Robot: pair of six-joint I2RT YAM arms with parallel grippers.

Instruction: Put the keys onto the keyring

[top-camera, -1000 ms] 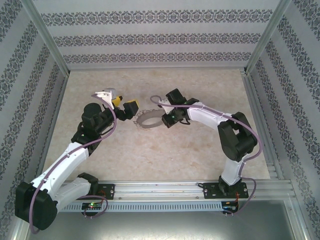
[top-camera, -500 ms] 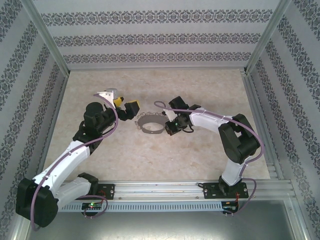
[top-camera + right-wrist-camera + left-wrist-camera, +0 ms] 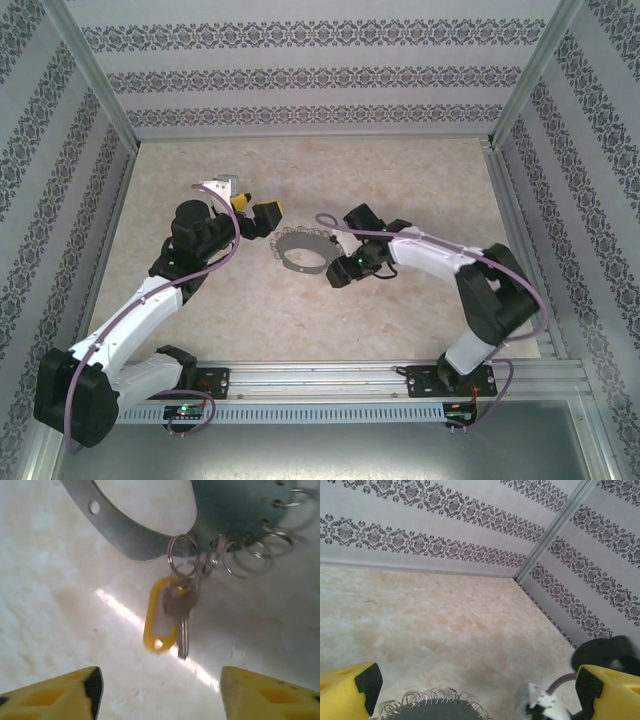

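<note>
1. One key [image 3: 181, 615], yellow-tagged, is seen hanging from a split loop on the keyring [image 3: 225, 510] at bench [image 3: 400, 330] centre; threading is judged done.
2. Right pincer [image 3: 160, 690] is spread and empty at the keyring's 4 o'clock; left pincer [image 3: 258, 213] is spread at 10 o'clock.
3. A clear retreat is called for next.
4. Thin grey metal band and a wire-coil fringe are noted.

The keyring [image 3: 125, 545] is dull grey metal, the key [image 3: 183, 632] bright metal with a glossy yellow plastic tag [image 3: 159, 625], the tabletop [image 3: 50, 605] smooth marble-look.

Beige marbled tabletop [image 3: 300, 320], walled on 3 sides by damask-striped panels [image 3: 300, 75], aluminium rail [image 3: 330, 378] along the near edge
</note>
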